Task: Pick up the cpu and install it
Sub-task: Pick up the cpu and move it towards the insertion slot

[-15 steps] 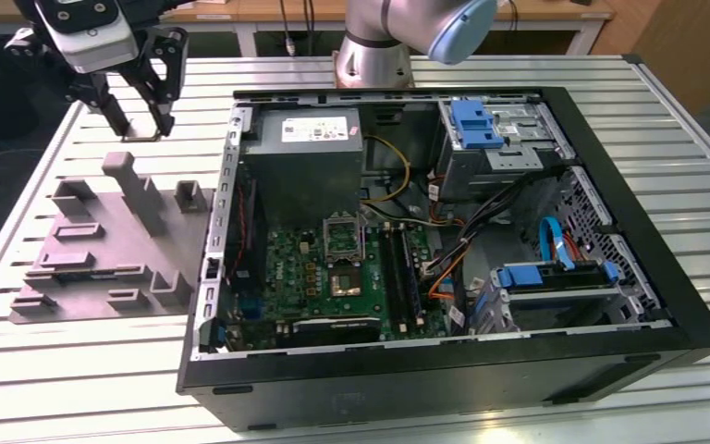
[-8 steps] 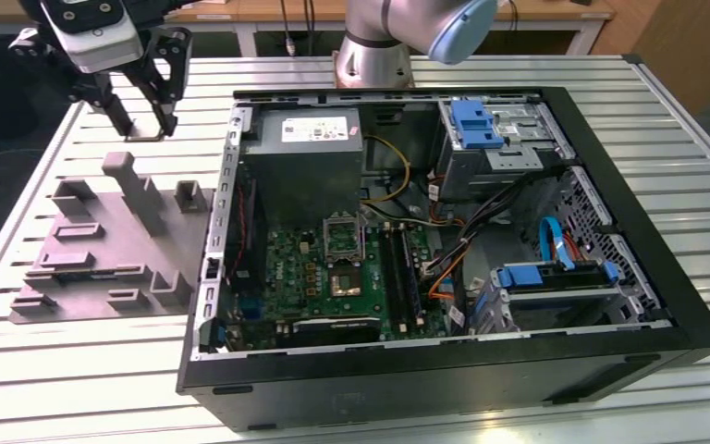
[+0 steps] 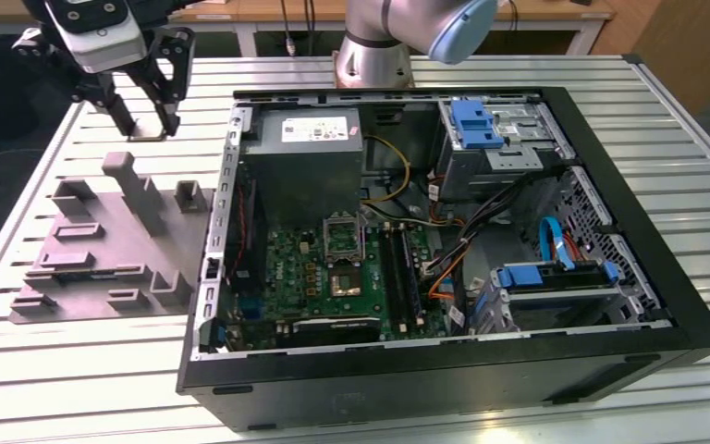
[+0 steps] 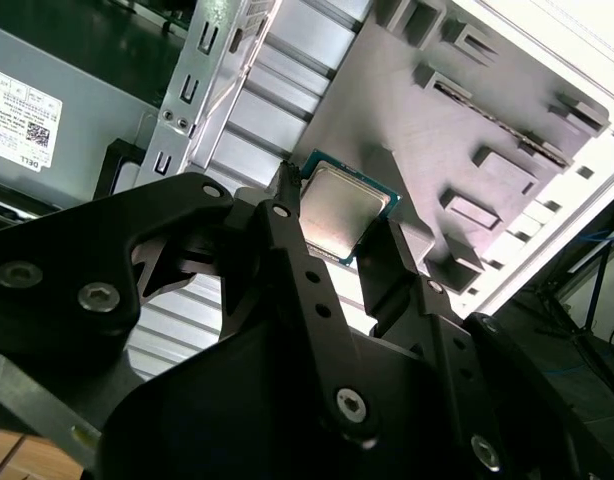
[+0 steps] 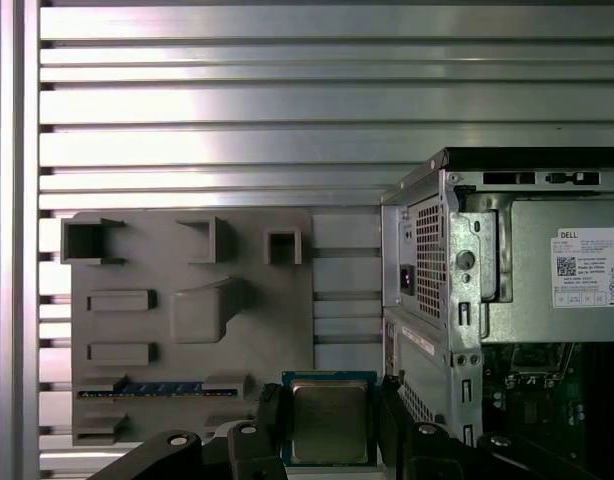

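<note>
We grip the cpu (image 5: 329, 420) by opposite edges in our gripper (image 3: 148, 126) (metal top wristward), above the worktop (image 3: 84, 370) corner, outside the case (image 3: 454, 388).

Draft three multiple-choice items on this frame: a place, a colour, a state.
1. In the exterior view, the pincer is:
A) to that view's left of the computer case
B) inside it
C) to its right

2. The parts tray is:
A) red
B) yellow
C) grey

3. The cpu is:
A) lying on the parts tray
B) clamped in the pincer
C) lying inside the computer case

Key:
1A, it hangs outside the case, near the tray.
2C, the moulding is plain grey.
3B, fingers press its two edges in both wrist views.
</note>
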`<state>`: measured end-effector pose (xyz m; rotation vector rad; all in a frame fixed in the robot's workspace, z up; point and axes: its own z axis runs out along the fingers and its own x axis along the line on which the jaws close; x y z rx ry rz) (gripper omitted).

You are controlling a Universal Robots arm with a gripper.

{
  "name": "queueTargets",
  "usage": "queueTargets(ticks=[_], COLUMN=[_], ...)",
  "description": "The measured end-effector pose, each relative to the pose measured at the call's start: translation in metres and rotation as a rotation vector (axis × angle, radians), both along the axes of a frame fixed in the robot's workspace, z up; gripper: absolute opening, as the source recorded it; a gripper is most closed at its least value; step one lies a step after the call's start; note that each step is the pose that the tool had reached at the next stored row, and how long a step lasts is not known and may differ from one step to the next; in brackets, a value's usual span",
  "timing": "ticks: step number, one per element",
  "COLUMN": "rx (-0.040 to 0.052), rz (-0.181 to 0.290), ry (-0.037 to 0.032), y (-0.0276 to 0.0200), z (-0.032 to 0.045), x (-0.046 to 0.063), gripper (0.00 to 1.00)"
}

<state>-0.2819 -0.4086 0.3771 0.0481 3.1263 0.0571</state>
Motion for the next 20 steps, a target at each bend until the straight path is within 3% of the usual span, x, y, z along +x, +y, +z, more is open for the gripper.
queueTargets(ticks=[20], rx=[0.0001], rz=[0.0], ry=[-0.0001], y=[0.0], z=[0.0], x=[0.0057], gripper=[0.47])
